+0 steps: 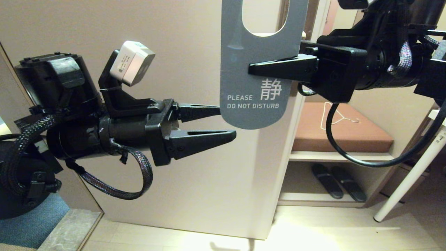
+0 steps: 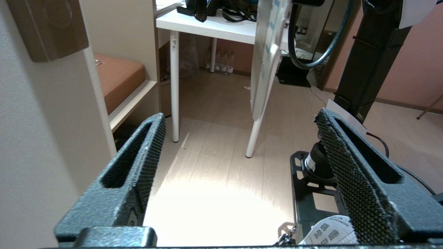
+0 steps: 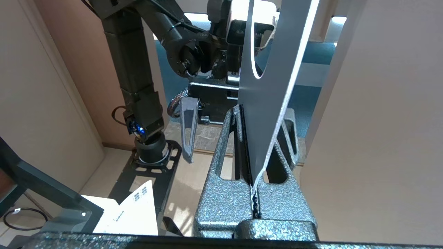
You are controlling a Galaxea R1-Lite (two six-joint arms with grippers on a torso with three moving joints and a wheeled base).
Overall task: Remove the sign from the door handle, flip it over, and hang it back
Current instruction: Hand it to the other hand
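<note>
Your right gripper (image 1: pixel 251 68) is clamping the sign (image 1: pixel 257 87) by its edge, blue-grey face toward you, off the handle and in front of the door (image 1: pixel 146 35). Your left gripper (image 1: pixel 226 122) is gaping wide just beside the sign's lower corner. Seat both fingers fully over that corner before the right lets go.

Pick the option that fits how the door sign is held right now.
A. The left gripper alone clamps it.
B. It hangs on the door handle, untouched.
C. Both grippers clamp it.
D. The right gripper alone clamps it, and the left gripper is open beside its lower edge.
D: the right gripper is shut on the sign, while the left gripper stands open at the sign's lower left edge.
</note>
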